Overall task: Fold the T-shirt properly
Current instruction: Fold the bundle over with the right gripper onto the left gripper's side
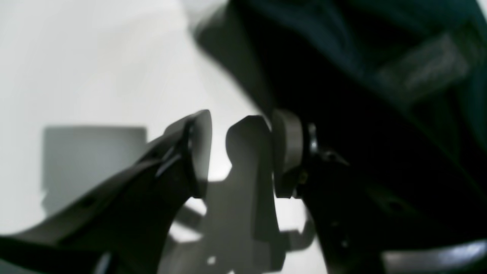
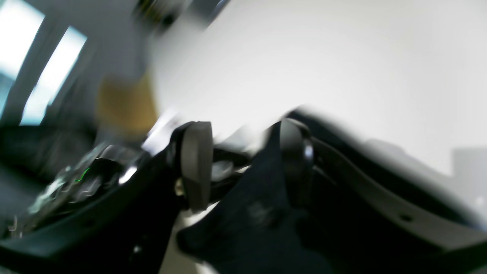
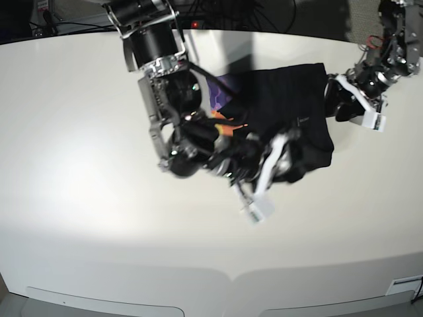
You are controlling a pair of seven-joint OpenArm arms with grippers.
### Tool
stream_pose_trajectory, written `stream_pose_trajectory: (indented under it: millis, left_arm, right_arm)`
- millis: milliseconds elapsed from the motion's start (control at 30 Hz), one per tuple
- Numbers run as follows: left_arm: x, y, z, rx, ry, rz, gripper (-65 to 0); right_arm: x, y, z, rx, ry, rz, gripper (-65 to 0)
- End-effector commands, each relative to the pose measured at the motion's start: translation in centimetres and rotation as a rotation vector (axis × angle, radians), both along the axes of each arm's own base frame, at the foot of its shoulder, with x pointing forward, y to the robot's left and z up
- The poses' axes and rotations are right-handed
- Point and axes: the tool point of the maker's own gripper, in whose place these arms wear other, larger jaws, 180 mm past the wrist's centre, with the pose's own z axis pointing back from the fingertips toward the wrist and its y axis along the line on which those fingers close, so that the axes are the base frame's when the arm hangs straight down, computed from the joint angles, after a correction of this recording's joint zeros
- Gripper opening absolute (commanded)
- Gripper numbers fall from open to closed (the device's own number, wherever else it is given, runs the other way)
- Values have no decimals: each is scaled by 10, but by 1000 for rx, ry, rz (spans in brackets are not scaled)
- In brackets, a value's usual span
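The black T-shirt [image 3: 284, 105] lies folded on the white table [image 3: 99, 198], with a bit of purple and orange print [image 3: 221, 99] showing at its left edge. My right gripper [image 3: 274, 165] is over the shirt's front edge. In the right wrist view it [image 2: 245, 163] stands open and empty, and the black cloth [image 2: 251, 205] lies beyond the jaws. My left gripper [image 3: 336, 99] is at the shirt's right edge. In the left wrist view it [image 1: 241, 152] is open and empty, with the black cloth [image 1: 361, 95] just beside it.
The right arm's bulky black body [image 3: 172, 112] reaches across the table from the back and covers the shirt's left part. Cables and equipment [image 3: 218, 10] sit behind the table's far edge. The wrist views are blurred.
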Motion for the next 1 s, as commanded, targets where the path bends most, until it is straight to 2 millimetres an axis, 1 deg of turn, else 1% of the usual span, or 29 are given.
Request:
stream_pose_trajectory:
  millis: [0,67,100,133,167,200,233,267,300,333,367,433,500,567,600,667,733,800,867,967]
  left_arm:
    - [15,16,20,41,-59,18,-401]
    - [24,33,35,109,-79,37,-401]
    - [27,37,43,121,-84,42,-401]
    - [29,38,50,114,-81,44,-401]
    - [31,33,58,83,-80,38,-402]
    - [32,26,66,44,-83,29,-421]
    - [32,17,73,-1,-85,20,-461]
    - [32,6,80,-53,-86,9,-516]
    - [30,-6,87,-108,-86,-2,-576]
    - [27,-17,89,-144,-78,-14,-634]
    - [23,-29,90,-176,-72,-26,-650]
    - [12,-49,86,-237,-50,-35,-650]
    - [-4,-66,76,-293,-23,-42,-650]
    - [-23,-79,63,-317,6,-40,-650]
    - [-31,-82,56,-305,9,-29,-650]
    - [-42,-83,42,-243,-1,0,-650]
    - [-49,-85,31,-186,0,9,-650]
    - [-49,-85,25,-158,-1,18,-650]
    - [-45,-79,19,-137,-3,48,-650]
    - [-33,-62,3,-76,16,97,-650]
  right_arm:
    - [11,-1,24,52,-51,-14,-359]
    - [23,-17,25,49,-57,-58,-359]
    - [29,-28,20,23,-60,-83,-362]
    - [35,-40,13,-18,-66,-108,-383]
    - [39,-52,5,-67,-72,-131,-420]
    - [43,-63,-4,-119,-76,-149,-476]
    - [44,-72,-13,-168,-82,-160,-544]
    - [46,-80,-18,-202,-88,-170,-616]
    - [48,-86,-21,-226,-95,-179,-650]
    - [51,-92,-22,-240,-107,-192,-650]
    - [54,-96,-22,-249,-125,-209,-650]
    - [59,-102,-24,-277,-150,-231,-650]
    - [60,-102,-28,-294,-154,-235,-650]
    - [62,-100,-40,-320,-153,-234,-650]
    - [63,-99,-51,-348,-154,-232,-650]
    - [63,-97,-76,-410,-145,-218,-650]
    - [58,-96,-101,-474,-128,-191,-650]
    - [51,-96,-120,-531,-115,-162,-650]
    - [45,-96,-129,-567,-113,-145,-650]
    - [40,-102,-137,-592,-93,-138,-650]
